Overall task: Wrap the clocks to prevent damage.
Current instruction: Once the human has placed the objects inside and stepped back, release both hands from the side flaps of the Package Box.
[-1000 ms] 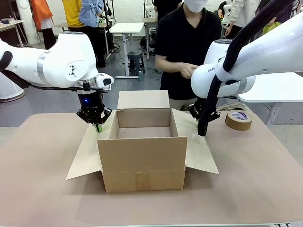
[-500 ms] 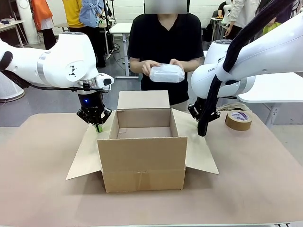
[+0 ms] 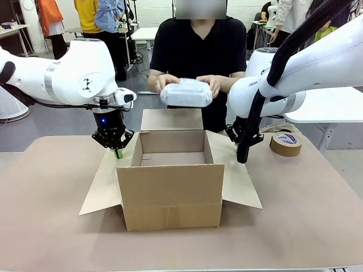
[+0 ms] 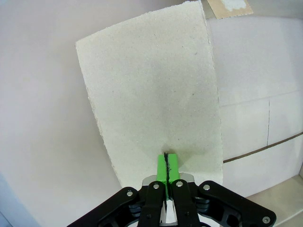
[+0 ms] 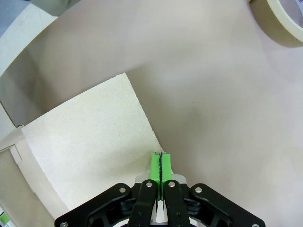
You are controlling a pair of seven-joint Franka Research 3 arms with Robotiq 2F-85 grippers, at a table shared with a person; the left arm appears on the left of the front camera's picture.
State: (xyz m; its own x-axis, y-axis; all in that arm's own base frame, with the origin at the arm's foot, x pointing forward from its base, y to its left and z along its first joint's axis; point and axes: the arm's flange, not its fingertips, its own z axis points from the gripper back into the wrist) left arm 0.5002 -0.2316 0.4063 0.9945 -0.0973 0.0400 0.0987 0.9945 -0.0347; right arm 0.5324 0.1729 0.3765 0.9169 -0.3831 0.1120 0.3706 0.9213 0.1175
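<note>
Watching both wrist feeds, I see the left gripper (image 4: pixel 166 163) pinched fully together on nothing, tips down on the left flap (image 4: pixel 151 94). The right gripper (image 5: pixel 161 165) is likewise closed and empty, near the right flap (image 5: pixel 90 142) edge. The person's hands (image 3: pixel 166 81) hold a white wrapped bundle (image 3: pixel 186 93), probably a clock, above the open box (image 3: pixel 170 192).
</note>
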